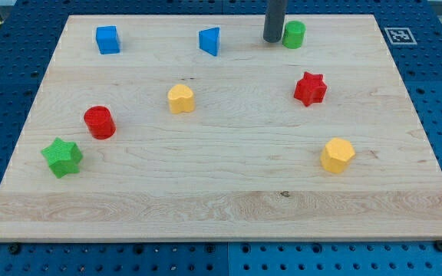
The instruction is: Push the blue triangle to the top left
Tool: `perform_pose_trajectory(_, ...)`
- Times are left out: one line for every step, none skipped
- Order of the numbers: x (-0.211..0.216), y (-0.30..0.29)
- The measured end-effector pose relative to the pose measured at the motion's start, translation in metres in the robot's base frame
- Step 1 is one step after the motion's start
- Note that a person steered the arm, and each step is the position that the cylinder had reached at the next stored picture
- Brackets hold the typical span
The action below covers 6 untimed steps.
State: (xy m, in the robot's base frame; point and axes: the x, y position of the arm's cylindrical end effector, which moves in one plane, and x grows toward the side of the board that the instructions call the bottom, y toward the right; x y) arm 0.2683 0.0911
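Observation:
The blue triangle (210,41) lies near the view's top, a little left of centre, on the wooden board (221,192). My tip (272,41) stands at the view's top, to the right of the blue triangle with a gap between them, and just left of the green cylinder (294,34). The rod comes down from the view's top edge.
A blue cube (107,39) sits at the top left. A yellow block (180,99) lies left of centre, a red cylinder (99,123) and a green star (61,157) at the left, a red star (310,89) and a yellow hexagon (337,156) at the right.

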Motion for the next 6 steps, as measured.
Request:
perform_pose_trajectory(0.010, -0.025)
perform_pose_trajectory(0.011, -0.063)
perform_pose_trajectory(0.011, -0.100)
perform_pose_trajectory(0.011, -0.143)
perform_pose_trajectory(0.010, -0.183)
perform_pose_trajectory(0.002, -0.223)
